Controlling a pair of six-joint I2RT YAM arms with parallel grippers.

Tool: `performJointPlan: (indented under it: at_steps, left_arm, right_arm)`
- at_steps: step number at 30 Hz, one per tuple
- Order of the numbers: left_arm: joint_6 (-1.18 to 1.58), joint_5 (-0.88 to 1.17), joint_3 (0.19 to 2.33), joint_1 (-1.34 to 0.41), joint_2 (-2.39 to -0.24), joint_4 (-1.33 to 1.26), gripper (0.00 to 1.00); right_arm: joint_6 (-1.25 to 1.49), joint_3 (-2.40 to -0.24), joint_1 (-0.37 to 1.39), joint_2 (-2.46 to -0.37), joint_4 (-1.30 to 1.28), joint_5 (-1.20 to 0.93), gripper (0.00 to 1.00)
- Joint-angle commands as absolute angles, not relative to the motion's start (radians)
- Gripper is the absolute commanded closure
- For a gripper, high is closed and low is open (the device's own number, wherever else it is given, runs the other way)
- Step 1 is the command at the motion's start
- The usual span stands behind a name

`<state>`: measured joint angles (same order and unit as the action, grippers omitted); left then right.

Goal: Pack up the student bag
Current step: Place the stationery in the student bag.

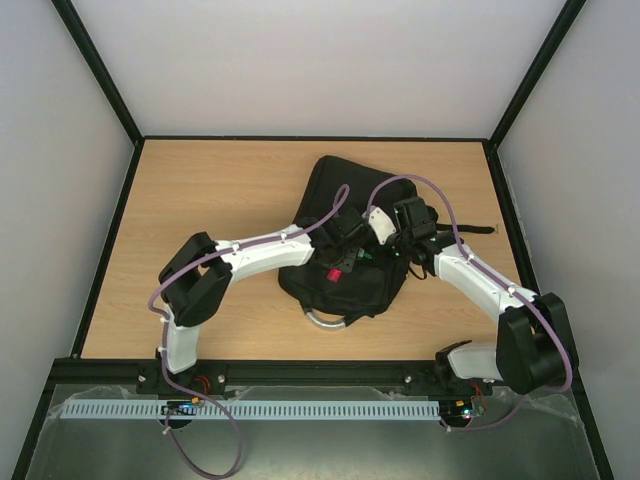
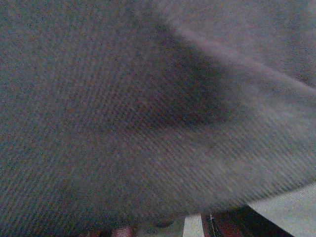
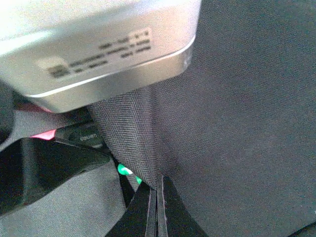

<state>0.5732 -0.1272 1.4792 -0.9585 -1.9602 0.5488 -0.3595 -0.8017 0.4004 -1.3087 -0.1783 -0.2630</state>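
Up close, by the arm bases, a curved grey handle (image 1: 325, 321) at the near end of the bag. Just past that, a small red thing (image 1: 334, 272), too small to name. Then the left gripper (image 1: 349, 258), down on the large black fabric backpack (image 1: 335, 190), maybe tucked into its opening. Cannot tell how wide, with dark cloth filling the whole left wrist view. Close beside, the right gripper (image 3: 157, 192), pressed tight shut, with a fold of bag cloth right at the tips. Hard to say if pinched or only touching. Above those tips, a silver box with tiny print (image 3: 98, 54), too blurry to read, and a little green light (image 3: 123, 170). Backpack lying flat in the middle of the light wooden table (image 1: 200, 190), far end pointing away. Looks like the packing step, with the mouth of the bag being opened or held. Next calls for a slow, careful move, keeping loose cloth out of the way. Inside of the bag all hidden.
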Motion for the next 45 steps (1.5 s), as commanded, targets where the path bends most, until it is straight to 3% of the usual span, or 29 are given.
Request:
performJointPlan:
  at_steps: [1,14,21,23,34,45]
  left_arm:
    - [0.576,-0.193,1.474,-0.985,-1.862,0.556,0.52]
    - [0.693,-0.204,1.136,-1.081,-1.602,0.509,0.52]
    - [0.685,-0.199,1.105,-1.079,-1.661,0.427,0.85]
    - [0.675,-0.223,1.128,-1.076,-1.700,0.429,0.89]
    - [0.652,-0.289,1.230,-1.032,-1.834,0.349,0.93]
    - [0.640,-0.359,1.261,-1.006,-1.918,0.087,0.97]
  right_arm:
    - [-0.425,-0.813,0.428,-1.323,-0.235,-0.311,0.99]
    - [-0.425,-0.816,0.428,-1.329,-0.238,-0.315,0.99]
    - [-0.422,-0.815,0.428,-1.324,-0.239,-0.314,0.99]
    - [-0.422,-0.815,0.428,-1.324,-0.239,-0.312,0.99]
    - [-0.425,-0.813,0.428,-1.328,-0.238,-0.306,0.99]
    - [-0.422,-0.814,0.428,-1.334,-0.239,-0.301,0.99]
